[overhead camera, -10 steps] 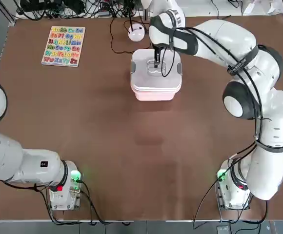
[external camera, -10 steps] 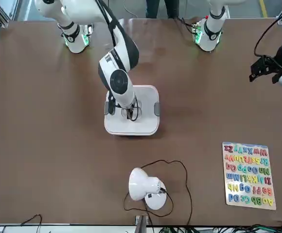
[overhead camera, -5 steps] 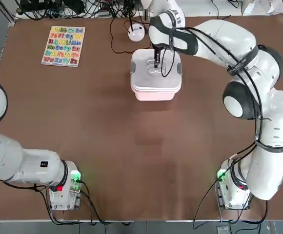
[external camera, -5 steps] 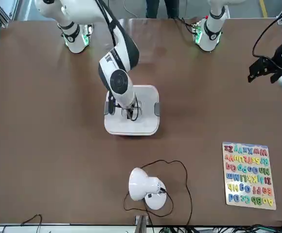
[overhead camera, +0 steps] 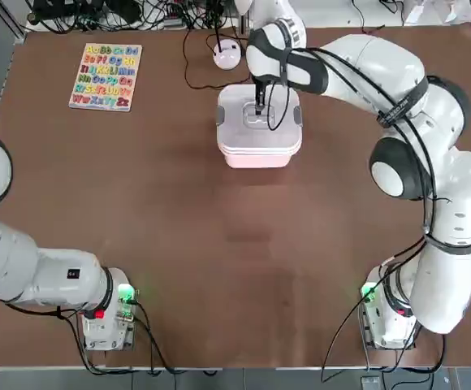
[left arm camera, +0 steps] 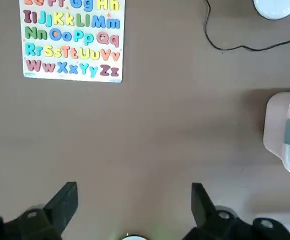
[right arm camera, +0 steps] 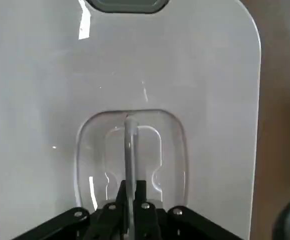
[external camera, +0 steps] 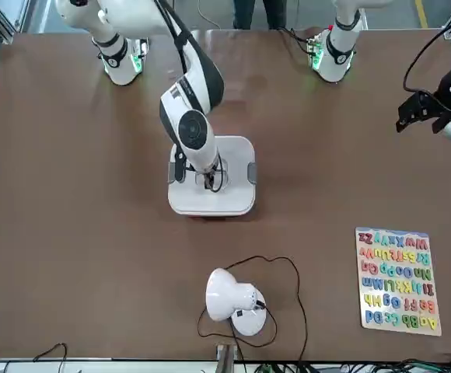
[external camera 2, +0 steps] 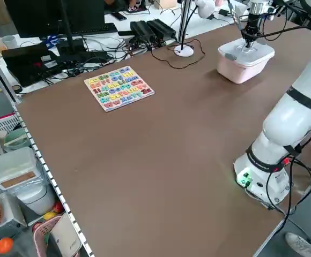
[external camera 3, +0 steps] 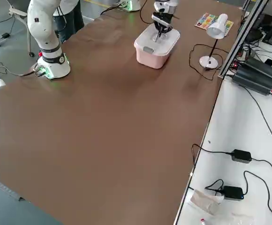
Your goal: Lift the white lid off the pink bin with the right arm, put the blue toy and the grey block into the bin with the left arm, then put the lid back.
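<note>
Right gripper (right arm camera: pixel 130 192) pinching white lid (overhead camera: pixel 260 122) handle; brown table (overhead camera: pixel 219 244) open around.

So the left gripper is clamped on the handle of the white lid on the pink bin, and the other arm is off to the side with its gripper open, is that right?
Not quite: it is the right gripper that is clamped on the handle of the white lid on the pink bin, as the top view shows. The other arm, the left, is off to the side with the left gripper open.
</note>
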